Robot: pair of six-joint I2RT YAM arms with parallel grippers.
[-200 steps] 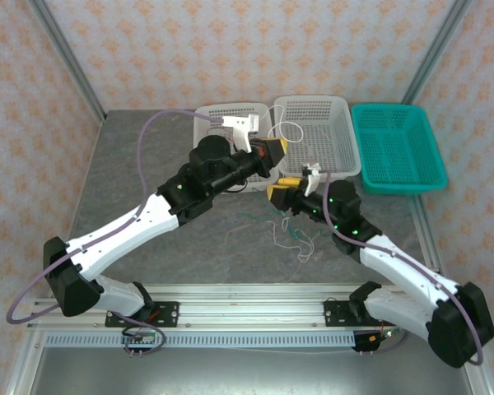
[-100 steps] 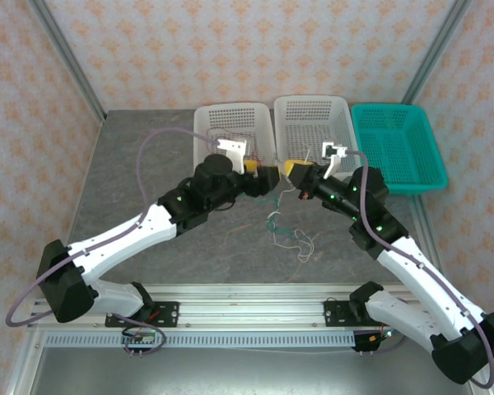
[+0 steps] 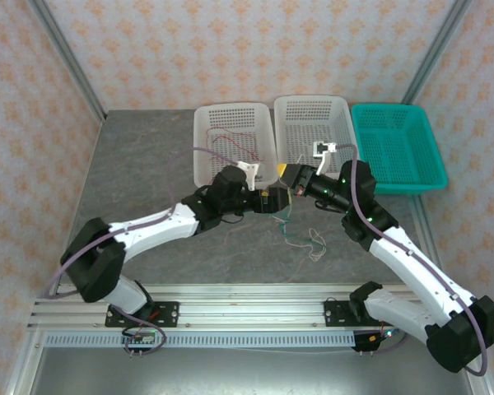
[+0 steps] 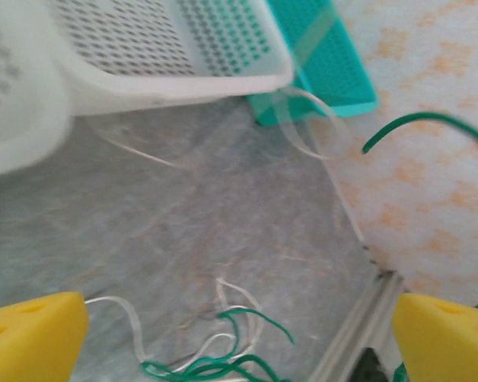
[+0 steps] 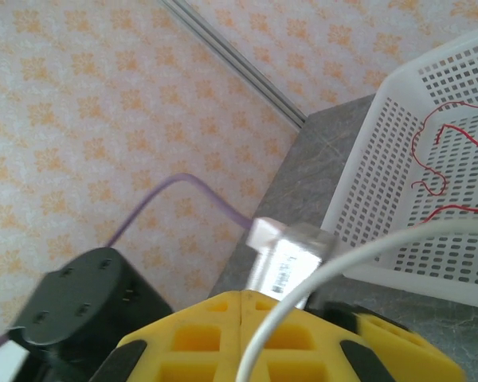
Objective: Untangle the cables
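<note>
Yellow-tipped, the left end effector [image 4: 239, 322] is held wide open above the desk [image 4: 143, 239], with nothing gripped. The right end effector [image 5: 240, 301] is clamped shut on a white cable [image 5: 366, 251]. A green cable [image 4: 215, 368] is seen tangled with white strands at lower centre of the left wrist view. A red cable [image 5: 462, 212] lies in the white basket [image 5: 366, 191]

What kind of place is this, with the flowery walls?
Most likely a robot test booth: a left arm and right arm bolted to a metal rail, patterned walls boxing in a grey table, plus a teal basket and thin cables.
</note>
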